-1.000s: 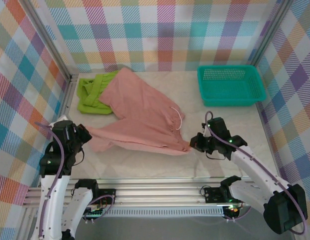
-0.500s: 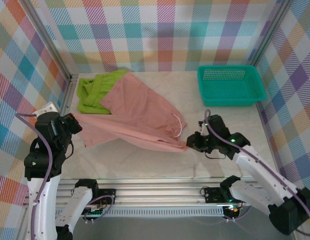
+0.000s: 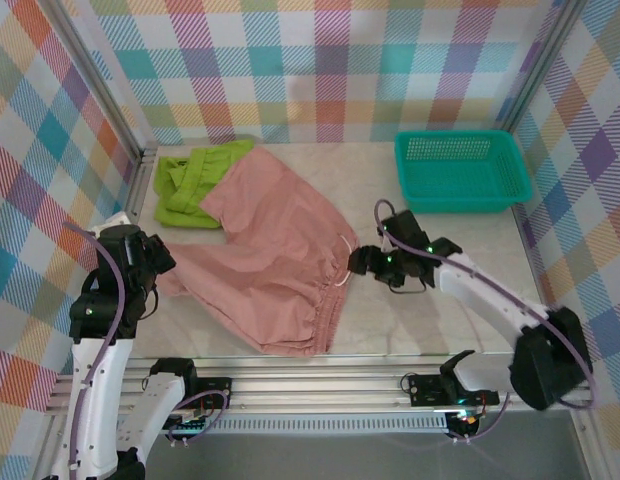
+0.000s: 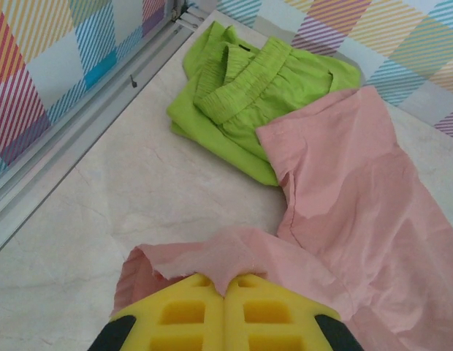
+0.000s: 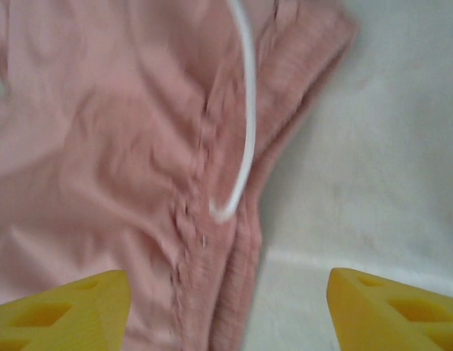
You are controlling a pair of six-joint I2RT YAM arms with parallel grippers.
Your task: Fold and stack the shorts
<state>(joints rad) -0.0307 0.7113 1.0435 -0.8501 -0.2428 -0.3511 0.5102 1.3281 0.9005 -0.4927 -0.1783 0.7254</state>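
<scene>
At table: marbled top (image 3: 390,320), plaid walls (image 3: 320,70).
Basket (image 3: 458,200), 2 o'clock: bare.
Left gripper (image 4: 225,281): pinching pink shorts (image 3: 275,260).
Right gripper (image 3: 360,261): spread, empty-handed.

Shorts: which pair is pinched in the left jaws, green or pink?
The pink shorts: an edge of them is pinched in the left gripper's shut jaws. The lime green shorts lie bunched near the far-left corner, held by nothing.

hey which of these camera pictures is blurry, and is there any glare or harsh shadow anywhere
Right wrist view: blurred, with the pink shorts and white drawstring smeared. Left wrist view: sharp, the green shorts showing crisp waistband ribbing. Top view: even light, no glare on the table, only soft shadows.
</scene>
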